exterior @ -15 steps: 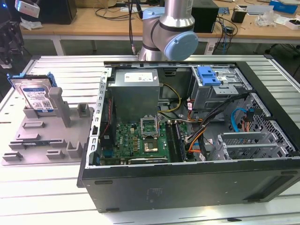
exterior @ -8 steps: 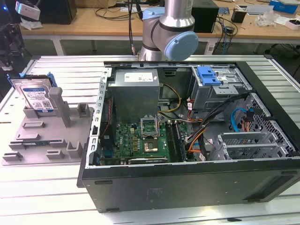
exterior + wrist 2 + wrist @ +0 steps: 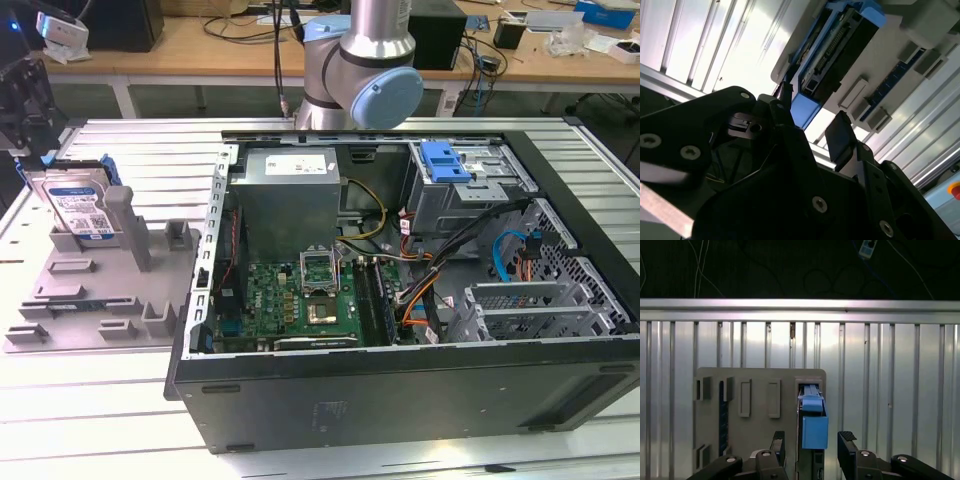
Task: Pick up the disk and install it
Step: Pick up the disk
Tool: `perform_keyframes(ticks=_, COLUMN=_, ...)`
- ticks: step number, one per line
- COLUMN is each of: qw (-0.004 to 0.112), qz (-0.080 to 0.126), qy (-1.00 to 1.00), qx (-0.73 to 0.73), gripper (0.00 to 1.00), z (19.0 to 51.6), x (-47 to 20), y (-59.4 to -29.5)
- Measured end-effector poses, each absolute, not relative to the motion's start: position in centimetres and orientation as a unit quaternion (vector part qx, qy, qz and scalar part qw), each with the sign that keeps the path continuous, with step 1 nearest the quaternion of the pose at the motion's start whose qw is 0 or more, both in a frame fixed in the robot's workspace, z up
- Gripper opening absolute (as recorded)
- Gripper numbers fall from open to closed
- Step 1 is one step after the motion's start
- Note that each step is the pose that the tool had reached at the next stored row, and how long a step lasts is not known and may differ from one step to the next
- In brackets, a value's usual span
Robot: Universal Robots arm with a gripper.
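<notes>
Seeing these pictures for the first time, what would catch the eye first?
The open computer case dominates the middle of the exterior view. At that view's left the disk stands on edge in a grey holder; in the first wrist view the open claw straddles it.

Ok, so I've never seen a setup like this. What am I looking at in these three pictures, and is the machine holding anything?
It is a robot arm on a metal table. The exterior view is taken from off the arm. It shows an open computer case and, at that view's left, a grey holder with the disk standing in it on edge. Both wrist views come from cameras riding on the arm, looking past its gripper. There the two black fingers sit open on either side of the disk's blue frame, with gaps showing. So nothing is held yet.
</notes>
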State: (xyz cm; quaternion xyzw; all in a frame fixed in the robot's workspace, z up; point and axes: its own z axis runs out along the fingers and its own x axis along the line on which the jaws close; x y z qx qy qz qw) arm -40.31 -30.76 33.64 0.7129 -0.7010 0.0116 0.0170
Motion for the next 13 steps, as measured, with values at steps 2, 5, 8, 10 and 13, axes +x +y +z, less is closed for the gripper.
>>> perform_keyframes(ticks=2, qw=0.017, qz=0.012, qy=-0.701, qx=0.713, gripper=0.54, z=33.64, x=-40.32, y=-30.76)
perform_keyframes(ticks=5, qw=0.017, qz=0.012, qy=-0.701, qx=0.713, gripper=0.54, z=33.62, x=-40.32, y=-30.76)
perform_keyframes(ticks=8, qw=0.017, qz=0.012, qy=-0.701, qx=0.713, gripper=0.54, z=33.47, x=-40.32, y=-30.76)
perform_keyframes(ticks=10, qw=0.017, qz=0.012, qy=-0.701, qx=0.713, gripper=0.54, z=33.37, x=-40.32, y=-30.76)
perform_keyframes(ticks=13, qw=0.017, qz=0.012, qy=-0.701, qx=0.713, gripper=0.54, z=33.13, x=-40.36, y=-30.75)
